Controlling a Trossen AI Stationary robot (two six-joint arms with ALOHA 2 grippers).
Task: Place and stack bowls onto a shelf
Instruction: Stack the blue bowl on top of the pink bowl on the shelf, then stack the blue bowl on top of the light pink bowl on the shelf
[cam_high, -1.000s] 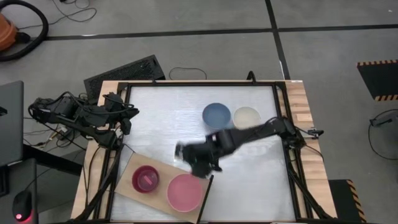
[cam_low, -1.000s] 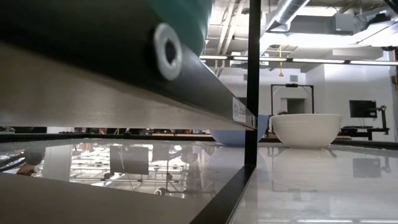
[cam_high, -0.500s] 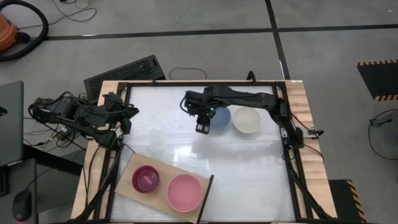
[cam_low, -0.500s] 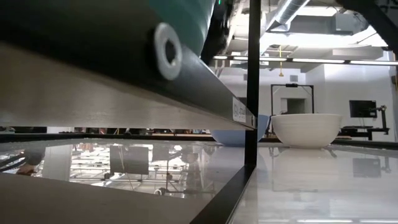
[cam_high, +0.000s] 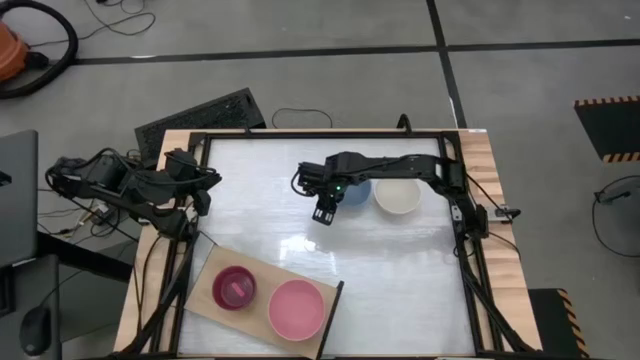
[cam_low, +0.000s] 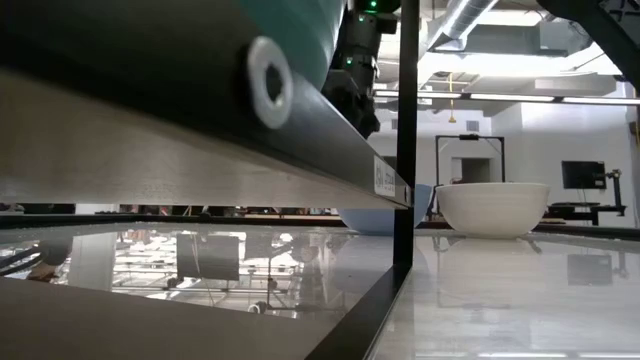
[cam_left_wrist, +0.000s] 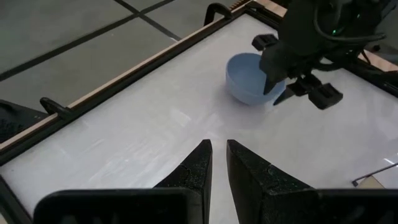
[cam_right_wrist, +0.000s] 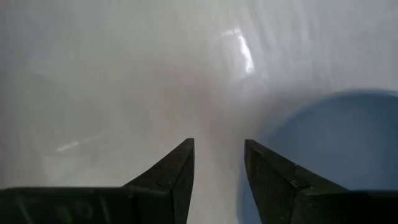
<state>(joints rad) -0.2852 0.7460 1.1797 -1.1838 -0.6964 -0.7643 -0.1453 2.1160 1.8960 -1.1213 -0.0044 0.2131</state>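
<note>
Glossy white tabletop (cam_high: 300, 250) | round slate-blue bowl (cam_left_wrist: 249, 78) | right end effector (cam_high: 322, 212) apart, empty, beside bowl

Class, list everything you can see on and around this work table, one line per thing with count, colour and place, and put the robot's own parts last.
Slate blue bowl: one, table's far middle, partly under the right arm.
Cream white bowl: one, beside the blue one.
Magenta bowl: one, on the shelf.
Light pink bowl: one, on the shelf next to the magenta one.
Shelf: one, pale wood, table's near left corner.
Flat textured panel: one, black, floor beyond the table.
Left gripper: shut, empty, parked at the table's left edge.
Right gripper: open, empty, beside the blue bowl's rim.
</note>
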